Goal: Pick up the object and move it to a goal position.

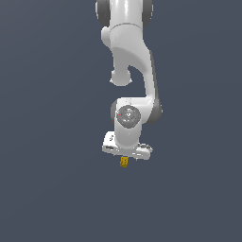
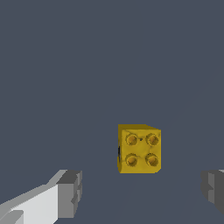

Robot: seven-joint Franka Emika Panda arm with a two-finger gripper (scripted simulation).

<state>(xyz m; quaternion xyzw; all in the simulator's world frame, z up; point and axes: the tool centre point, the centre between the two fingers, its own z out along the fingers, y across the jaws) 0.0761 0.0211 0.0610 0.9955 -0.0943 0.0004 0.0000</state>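
The object (image 2: 139, 148) is a small mustard-yellow block with four round studs on its face. In the wrist view it lies ahead of my gripper (image 2: 142, 192), roughly in line with the gap between the two grey fingertips (image 2: 70, 192). The jaws stand wide apart, open, and touch nothing. In the exterior view the object (image 1: 124, 162) shows just under the white hand of my gripper (image 1: 126, 156), with the arm reaching straight down over it. The fingers themselves are hard to make out in that view.
A plain dark blue-grey surface fills both views. The white arm (image 1: 127, 71) comes down from the top middle of the exterior view. No other objects or edges show.
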